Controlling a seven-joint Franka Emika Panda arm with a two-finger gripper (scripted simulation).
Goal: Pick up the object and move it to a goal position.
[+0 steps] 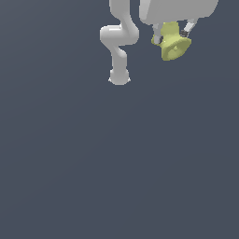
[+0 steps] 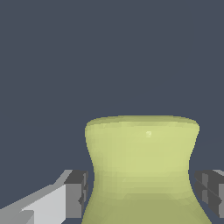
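The object (image 1: pixel 172 42) is a small yellow-green item with a narrow body and a flared bell-like end. In the exterior view it hangs near the top right, held in the air well above the floor. My gripper (image 1: pixel 172 33) is shut on its narrow body, one finger on each side. In the wrist view the object (image 2: pixel 142 168) fills the lower middle, its flared end pointing away from the camera, and a dark finger pad (image 2: pixel 76 192) presses against its side, with the other pad (image 2: pixel 212 190) on the opposite side.
The white arm (image 1: pixel 119 42) rises from its base (image 1: pixel 119 77) in the upper middle of the exterior view. A plain dark grey floor (image 1: pixel 116 163) lies under everything.
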